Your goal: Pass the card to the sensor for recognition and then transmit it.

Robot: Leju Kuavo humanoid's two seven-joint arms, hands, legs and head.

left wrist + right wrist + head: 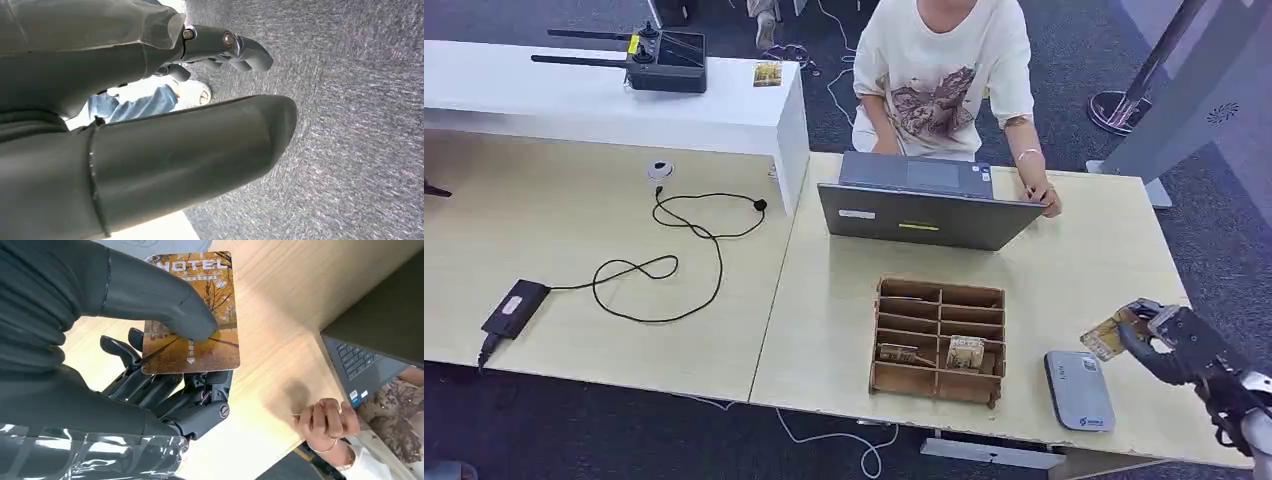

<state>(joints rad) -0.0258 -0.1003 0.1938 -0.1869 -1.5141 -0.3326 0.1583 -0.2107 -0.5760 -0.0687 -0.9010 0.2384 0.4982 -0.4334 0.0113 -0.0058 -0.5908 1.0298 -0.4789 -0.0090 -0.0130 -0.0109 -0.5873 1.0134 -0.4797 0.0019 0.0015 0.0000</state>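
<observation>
**Hotel card held above the table, just beside the reader**

The right hand (165,365) pinches a hotel key card (192,315) between thumb and fingers: glossy, orange autumn-tree photo, "HOTEL" in white. It hangs over the table (1074,270), just beside the grey card reader (1080,390). The left hand (220,47) hangs over carpet, fingers curled, holding nothing.

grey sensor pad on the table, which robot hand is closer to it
Right. The right hand holds the card just beside the sensor. The left hand hangs over carpet, away from the table.
</observation>
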